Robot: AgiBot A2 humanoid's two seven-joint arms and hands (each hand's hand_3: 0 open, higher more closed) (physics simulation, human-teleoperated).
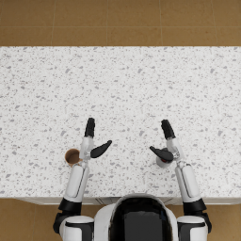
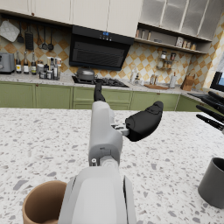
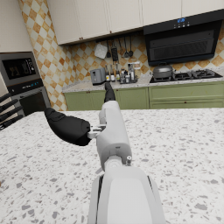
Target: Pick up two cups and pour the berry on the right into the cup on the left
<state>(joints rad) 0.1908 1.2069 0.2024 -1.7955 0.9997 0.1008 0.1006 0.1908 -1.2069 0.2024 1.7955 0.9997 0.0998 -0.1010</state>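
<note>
A brown cup (image 1: pixel 72 156) stands on the speckled counter, just outside my left forearm; the left wrist view shows its rim (image 2: pixel 43 203) beside the arm. A dark grey cup (image 1: pixel 163 162) sits under my right hand, mostly hidden by it, and appears as a dark cup (image 2: pixel 214 182) in the left wrist view. No berry can be seen. My left hand (image 1: pixel 92 140) is open above the counter, fingers spread, beyond the brown cup. My right hand (image 1: pixel 166 142) is open too, its thumb over the grey cup. Neither hand holds anything.
The white speckled counter (image 1: pixel 122 89) stretches far ahead and to both sides; its near edge runs by my elbows. Brown floor lies beyond its far edge. Kitchen cabinets and a stove stand in the background of the wrist views.
</note>
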